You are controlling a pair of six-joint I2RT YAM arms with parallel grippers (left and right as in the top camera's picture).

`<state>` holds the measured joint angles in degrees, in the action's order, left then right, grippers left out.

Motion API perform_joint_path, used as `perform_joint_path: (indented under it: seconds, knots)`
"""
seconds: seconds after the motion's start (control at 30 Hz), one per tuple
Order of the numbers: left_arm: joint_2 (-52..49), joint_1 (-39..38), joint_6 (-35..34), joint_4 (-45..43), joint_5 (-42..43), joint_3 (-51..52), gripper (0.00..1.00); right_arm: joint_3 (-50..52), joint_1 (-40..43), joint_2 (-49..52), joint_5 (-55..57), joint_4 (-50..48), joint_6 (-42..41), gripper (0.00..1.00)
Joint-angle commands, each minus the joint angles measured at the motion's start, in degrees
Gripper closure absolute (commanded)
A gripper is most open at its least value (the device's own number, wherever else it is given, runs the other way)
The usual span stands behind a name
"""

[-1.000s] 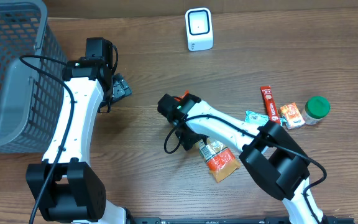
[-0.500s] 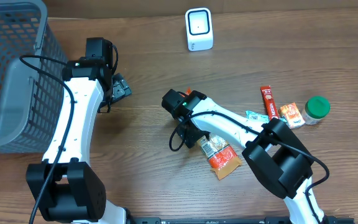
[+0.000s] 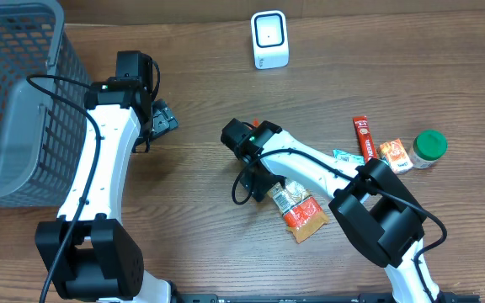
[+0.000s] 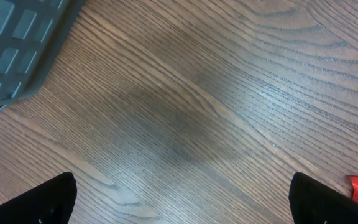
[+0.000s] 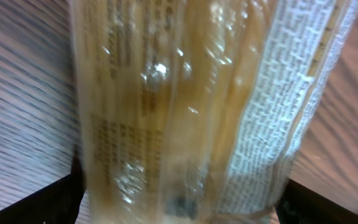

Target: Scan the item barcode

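I am holding my right gripper (image 3: 259, 181) closed on the snack packet (image 3: 298, 212), which is held up off the table (image 3: 394, 67), well apart from the white scanner (image 3: 269, 39). My fingers are gripping it by its sides. My left gripper (image 3: 162, 118) is hanging open and empty beside the basket (image 3: 7, 101).

- Packet (image 5: 185, 106), near centre: dense fine print on clear film and white panel; blurred, illegible.
- Red sachet (image 3: 361, 135), right: printing too small to read.
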<state>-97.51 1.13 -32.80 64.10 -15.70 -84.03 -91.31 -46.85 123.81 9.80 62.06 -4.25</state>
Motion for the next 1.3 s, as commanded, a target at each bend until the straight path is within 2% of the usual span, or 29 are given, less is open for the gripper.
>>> perform_joint_path:
  seconds: [0.0,0.63,0.87,1.03,1.27]
  knots:
    - [1.09,-0.42,0.68,-0.04,-0.79,-0.83,0.00,1.36,0.11,0.02,-5.44,-0.96,-1.95,0.00]
    - [1.09,-0.42,0.68,-0.04,-0.79,-0.83,0.00,1.36,0.11,0.02,-5.44,-4.48,-1.90,0.00]
    - [1.09,-0.42,0.66,-0.04,-0.79,-0.83,0.00,1.36,0.17,0.02,-5.38,-8.72,-0.24,0.01]
    - [1.09,-0.42,0.66,-0.04,-0.79,-0.83,0.00,1.36,0.17,0.02,-4.35,-10.56,-2.45,0.01]
    - [1.09,-0.42,0.68,-0.04,-0.79,-0.83,0.00,1.36,0.15,0.11,-1.20,-9.25,-3.23,0.08]
